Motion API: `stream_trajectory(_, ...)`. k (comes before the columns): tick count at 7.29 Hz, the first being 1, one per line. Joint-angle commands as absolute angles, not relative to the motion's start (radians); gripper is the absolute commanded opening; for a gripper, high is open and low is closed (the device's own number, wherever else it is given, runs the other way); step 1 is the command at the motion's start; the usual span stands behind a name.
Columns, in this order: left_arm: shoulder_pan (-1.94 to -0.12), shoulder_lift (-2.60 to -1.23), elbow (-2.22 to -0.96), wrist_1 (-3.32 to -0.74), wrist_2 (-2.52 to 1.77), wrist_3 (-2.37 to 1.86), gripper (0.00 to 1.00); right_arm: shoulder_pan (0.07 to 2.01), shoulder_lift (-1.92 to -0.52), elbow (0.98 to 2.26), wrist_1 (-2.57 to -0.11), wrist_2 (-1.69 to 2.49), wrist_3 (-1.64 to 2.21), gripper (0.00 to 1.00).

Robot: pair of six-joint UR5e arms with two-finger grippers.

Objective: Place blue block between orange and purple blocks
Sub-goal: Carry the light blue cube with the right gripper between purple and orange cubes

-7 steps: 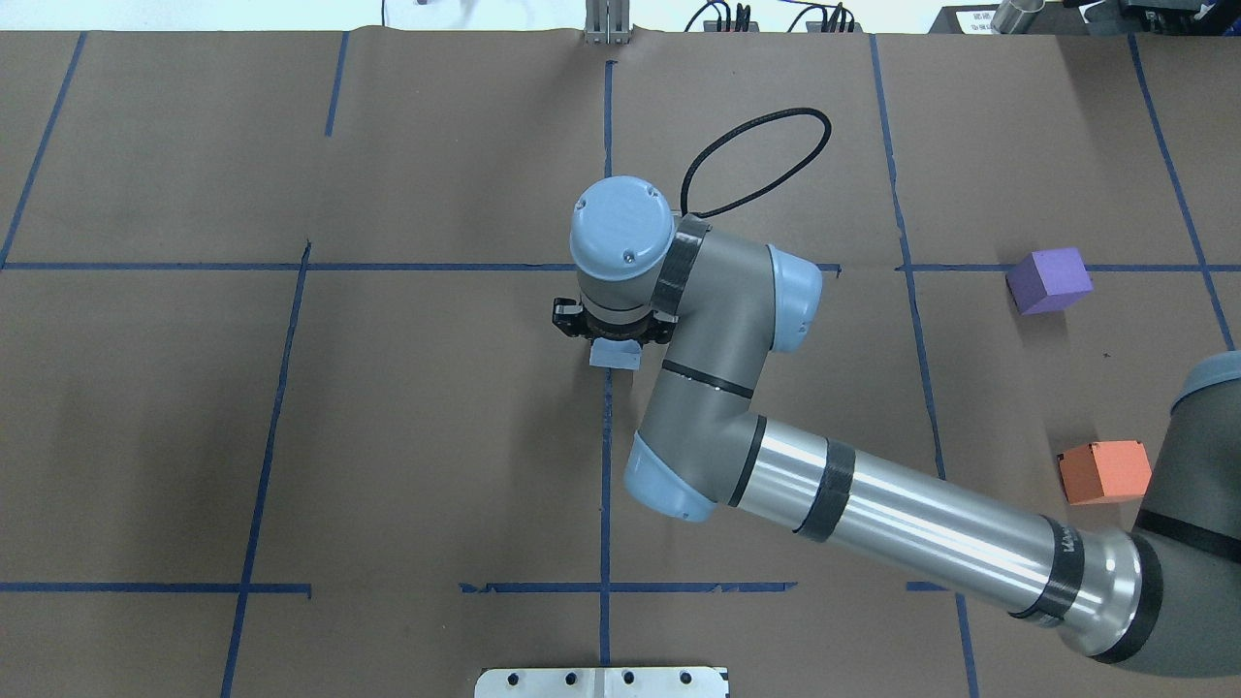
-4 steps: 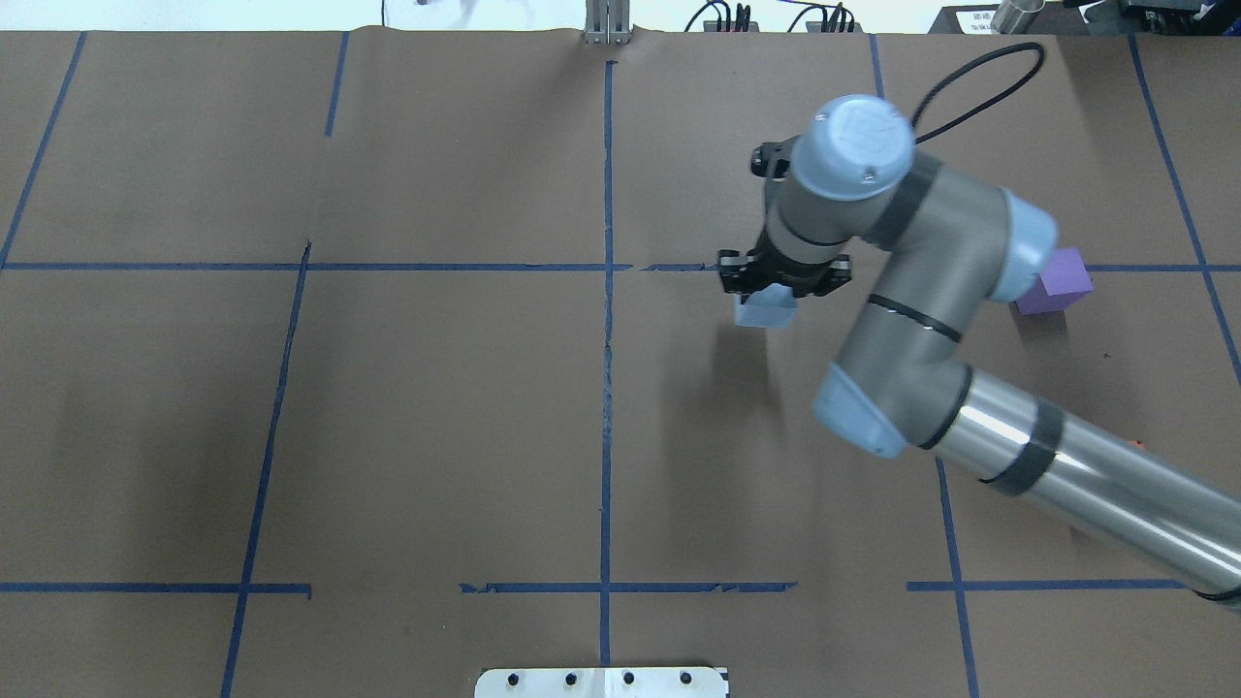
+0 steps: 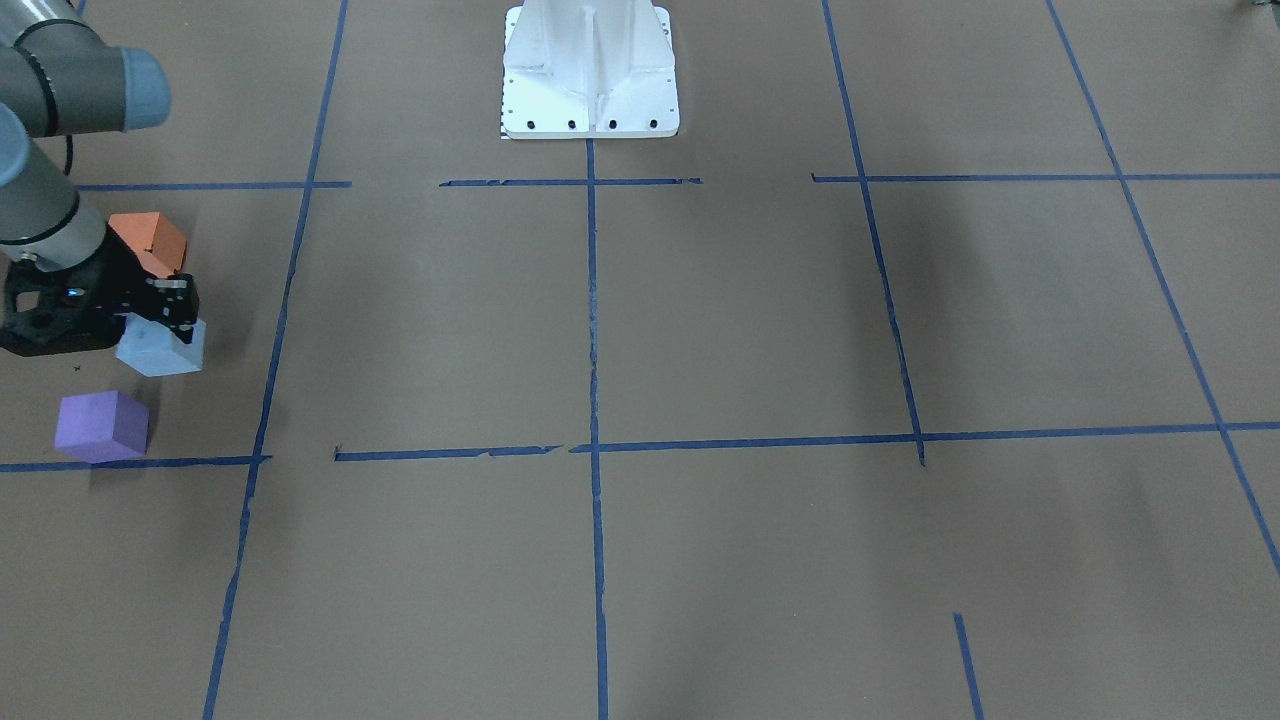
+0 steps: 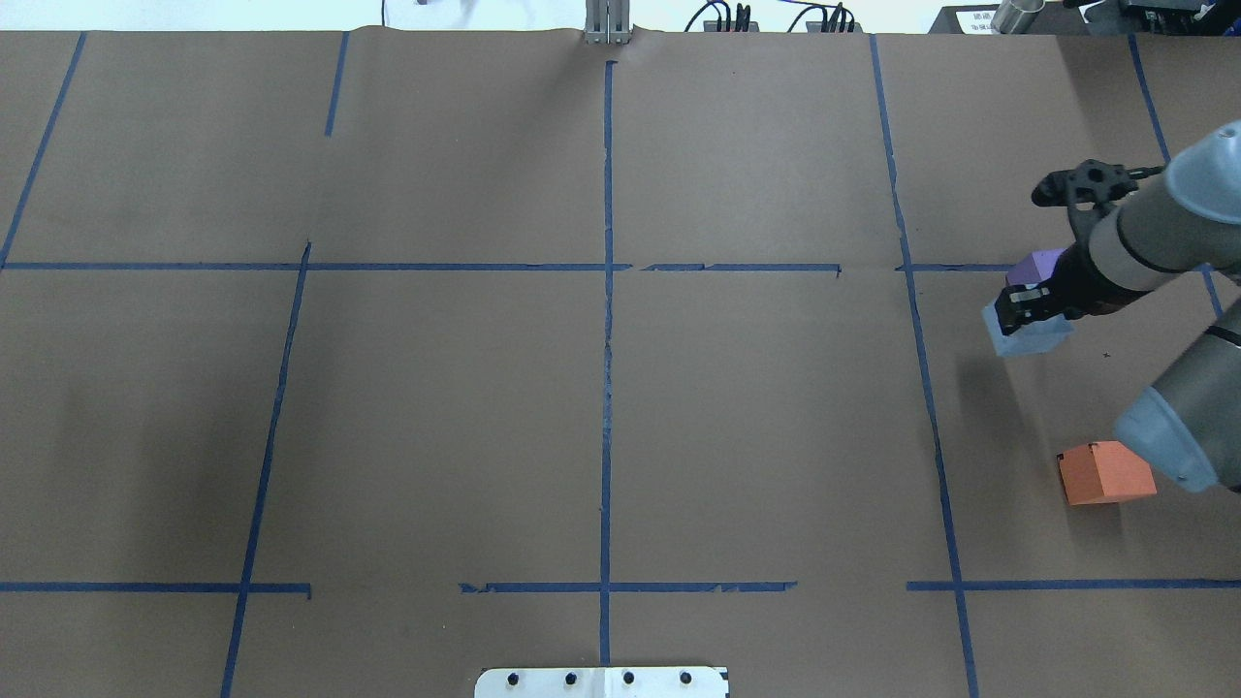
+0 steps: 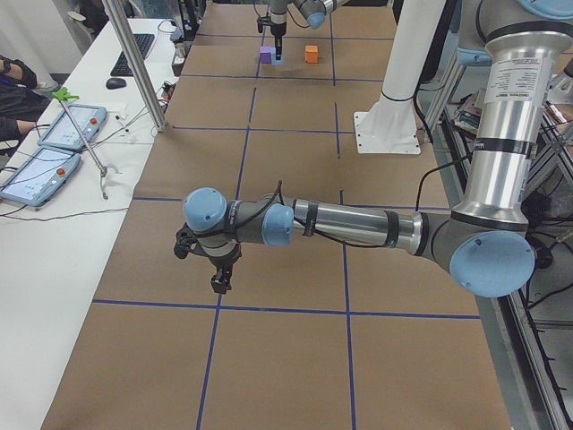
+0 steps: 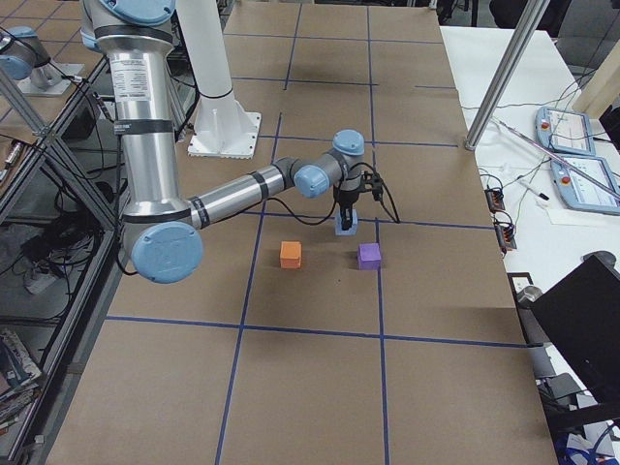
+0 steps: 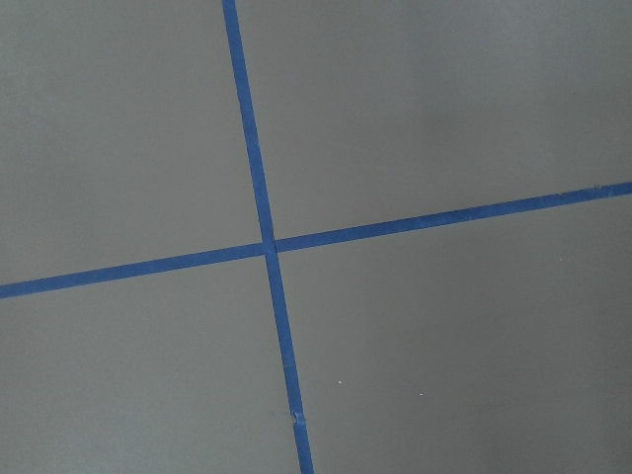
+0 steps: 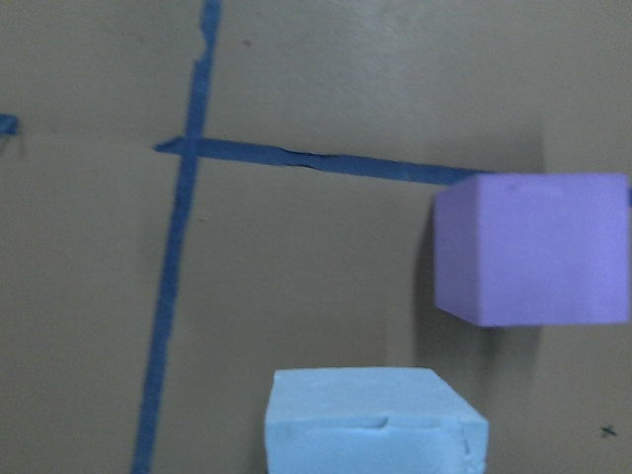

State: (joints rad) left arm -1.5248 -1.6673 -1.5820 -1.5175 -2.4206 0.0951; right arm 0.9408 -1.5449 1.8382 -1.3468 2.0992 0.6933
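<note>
Three blocks sit at the robot's right end of the table (image 4: 485,388). The right gripper (image 4: 1034,308) has its fingers clamped on the blue block (image 4: 1030,335), which hangs below the black fingers. One second ago this gripper held the block over the centre tape line (image 4: 607,388). Half a second ago it was partway across to the right. It now stands at the purple block (image 4: 1034,263).

In the overhead view the blue block overlaps the purple block's near-left corner and partly hides it. The orange block (image 4: 1105,472) lies well apart, nearer the robot. The arm hid this block half a second ago, and it is visible again. Neither of the two blocks has shifted.

In the front-facing view the blue block (image 3: 160,348) appears between the orange block (image 3: 150,240) and the purple block (image 3: 100,425). In the right wrist view the purple block (image 8: 533,247) sits ahead and to one side of the blue block (image 8: 370,420). The blue block is clear of the table.

The left gripper (image 5: 218,285) hangs over a tape crossing far from the blocks. The state of its fingers cannot be told.
</note>
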Motion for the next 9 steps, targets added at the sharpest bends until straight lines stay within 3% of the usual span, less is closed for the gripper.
stream_trajectory(1, -1.525, -1.667, -1.582, -1.519, -2.421, 0.095, 1.00, 0.973, -1.647, 1.827, -1.281, 2.122, 0.664, 0.30)
stream_trajectory(2, -1.525, -1.667, -1.583, -1.519, -2.421, 0.094, 1.00, 0.971, -1.641, 1.794, -1.279, 2.120, 0.669, 0.58)
stream_trajectory(5, -1.525, -1.667, -1.583, -1.517, -2.421, 0.094, 1.00, 0.968, -1.628, 1.781, -1.279, 2.121, 0.675, 1.00)
stream_trajectory(7, -1.525, -1.667, -1.583, -1.517, -2.421, 0.094, 1.00, 0.977, -1.621, 1.795, -1.278, 2.132, 0.663, 1.00)
stream_trajectory(9, -1.525, -1.669, -1.585, -1.519, -2.421, 0.095, 1.00, 1.117, -1.601, 1.790, -1.302, 2.230, 0.575, 1.00)
